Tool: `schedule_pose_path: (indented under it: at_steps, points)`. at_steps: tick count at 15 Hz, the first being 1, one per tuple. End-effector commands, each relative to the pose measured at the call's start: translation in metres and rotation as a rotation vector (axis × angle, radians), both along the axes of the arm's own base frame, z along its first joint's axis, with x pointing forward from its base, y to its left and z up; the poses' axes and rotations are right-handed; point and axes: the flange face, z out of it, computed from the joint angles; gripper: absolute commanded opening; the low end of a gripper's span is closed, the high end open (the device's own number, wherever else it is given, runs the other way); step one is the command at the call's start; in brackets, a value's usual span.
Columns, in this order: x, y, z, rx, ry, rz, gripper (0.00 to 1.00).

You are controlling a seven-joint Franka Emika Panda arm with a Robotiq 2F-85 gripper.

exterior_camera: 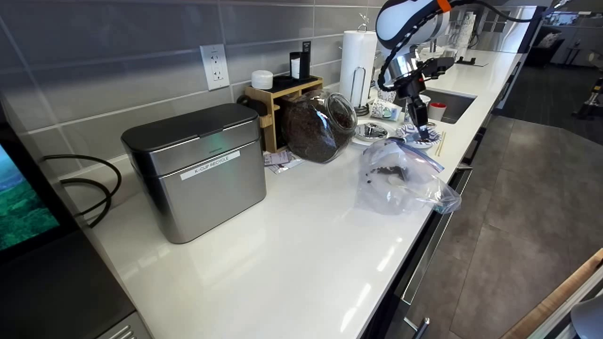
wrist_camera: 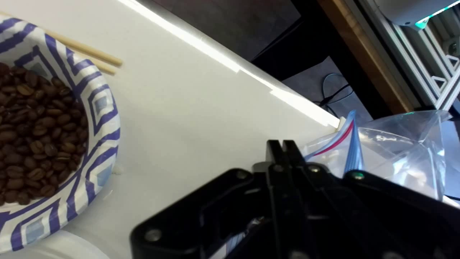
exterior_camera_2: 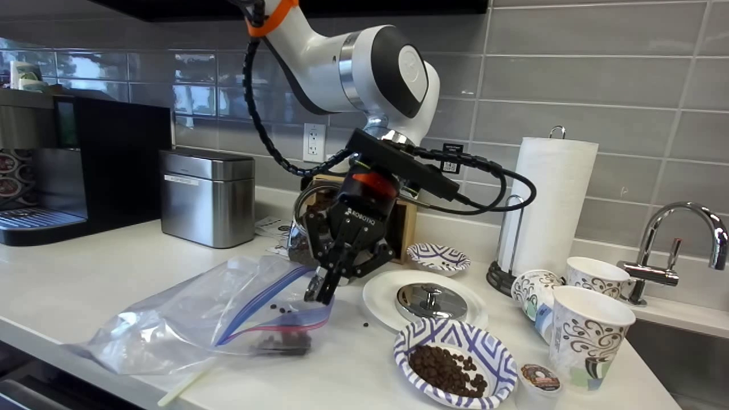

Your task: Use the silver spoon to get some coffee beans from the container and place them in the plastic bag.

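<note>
From the left in an exterior view, find the plastic bag (exterior_camera_2: 176,313) on its side, mouth rightward, presumably for catching scoops, with coffee beans (exterior_camera_2: 293,343) seemingly inside; meet the gripper (exterior_camera_2: 319,290) near that mouth, pressed together on the silver spoon; reach more coffee beans (exterior_camera_2: 437,367) in the nearer patterned bowl (exterior_camera_2: 481,344), likely set close for short carries; spot the glass jar (exterior_camera: 314,127) in both exterior views, not in the wrist view.
</note>
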Motion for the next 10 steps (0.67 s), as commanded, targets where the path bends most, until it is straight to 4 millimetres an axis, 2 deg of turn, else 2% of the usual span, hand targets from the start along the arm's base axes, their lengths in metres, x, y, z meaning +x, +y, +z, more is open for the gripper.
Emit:
schedule_pose_path:
  at_steps: [1,10]
  points:
    - [-0.024,0.009,0.007,-0.016,-0.086,-0.016,0.01]
    - [-0.049,0.020,0.013,-0.042,-0.242,-0.043,0.01]
